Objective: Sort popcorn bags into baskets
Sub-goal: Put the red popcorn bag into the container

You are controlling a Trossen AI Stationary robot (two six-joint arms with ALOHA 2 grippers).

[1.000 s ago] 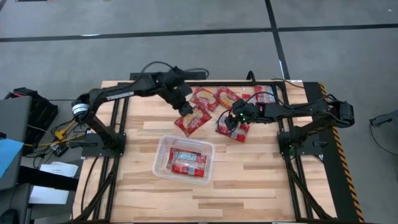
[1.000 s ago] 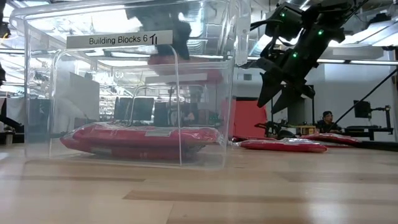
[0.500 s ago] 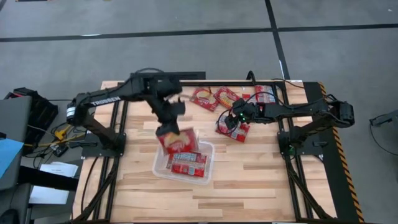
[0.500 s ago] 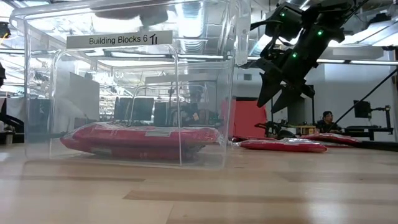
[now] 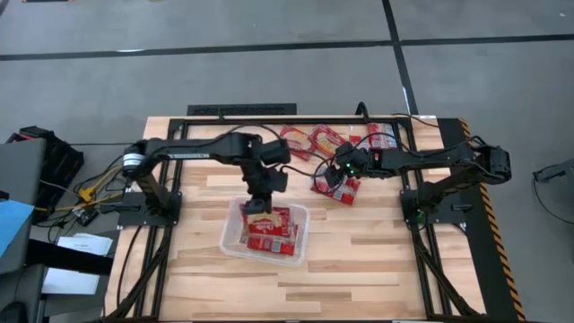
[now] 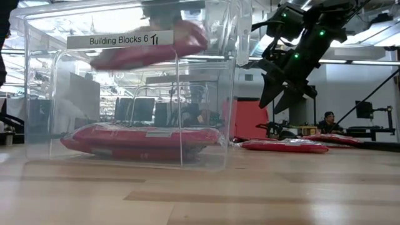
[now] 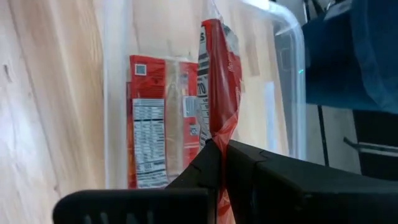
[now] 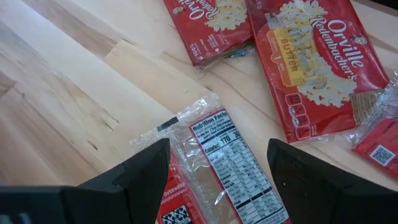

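Over a pale wooden slatted bench [image 5: 359, 260], the left arm's tool [image 5: 257, 203] hangs above a clear, low-walled plastic tub with rounded corners [image 5: 230, 235], its dark fingers [image 7: 261, 180] clamped tight on the edge of a flat red popcorn packet [image 7: 217, 87] that dangles over the tub's opening. In the low view that held packet [image 6: 150, 47] shows as a red, blurred shape up near the tub's rim, just beside a white label reading "Building Blocks 6" [image 6: 119, 40]. On the tub's floor lie other red popcorn packets [image 6: 144, 139], one turned to show its printed nutrition panel [image 7: 148, 146]. Near the bench's middle on the right side, the right arm's tool [image 5: 336, 182] hovers with its fingers [image 8: 134, 177] spread wide on either side of a red packet in clear wrap showing its nutrition facts [image 8: 230, 162], which lies flat on the wood; the low view shows the tool raised off the surface. Just beyond it lie more red packets, among them a large squarish one printed with popcorn and a yellow butter panel [image 8: 317, 59] and a smaller one [image 8: 214, 25]. Two further red packets [image 5: 309, 141] rest near the bench's far edge, between the arms.
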